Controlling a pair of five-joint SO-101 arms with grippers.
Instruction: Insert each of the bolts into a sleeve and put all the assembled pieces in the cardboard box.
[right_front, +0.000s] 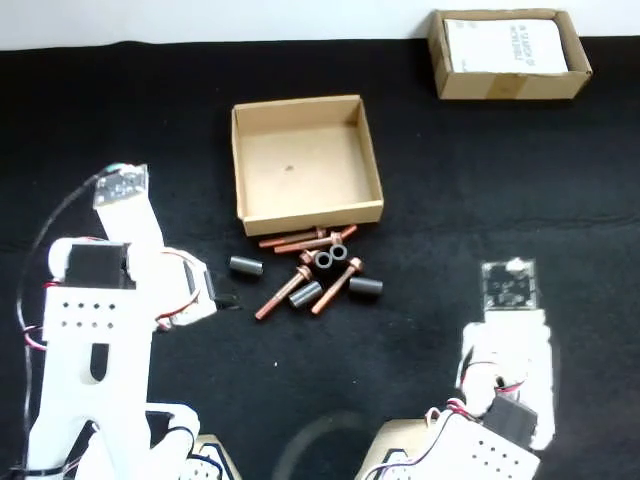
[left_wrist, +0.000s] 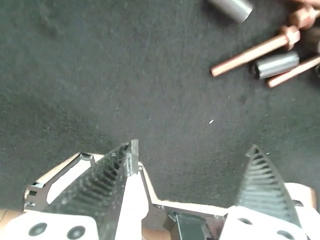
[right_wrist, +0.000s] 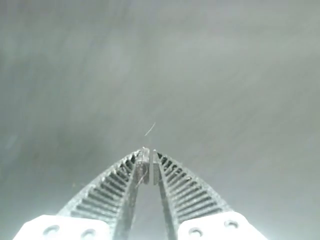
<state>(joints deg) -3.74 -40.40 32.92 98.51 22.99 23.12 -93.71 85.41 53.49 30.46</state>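
Observation:
Several copper bolts (right_front: 282, 293) and dark grey sleeves (right_front: 305, 295) lie loose on the black mat just in front of the open, empty cardboard box (right_front: 305, 160). One sleeve (right_front: 245, 266) lies apart on the left of the pile, and two sleeves (right_front: 331, 257) stand on end. My left gripper (left_wrist: 192, 150) is open, low over bare mat, short of a bolt (left_wrist: 255, 52) and a sleeve (left_wrist: 276, 65). In the high view the left gripper (right_front: 225, 298) sits left of the pile. My right gripper (right_wrist: 148, 157) is shut on nothing, over bare mat.
A second cardboard box (right_front: 510, 50) holding white paper stands at the far right corner. The right arm (right_front: 505, 340) is folded back near the front right edge. Bare mat lies between the two arms and to the right of the pile.

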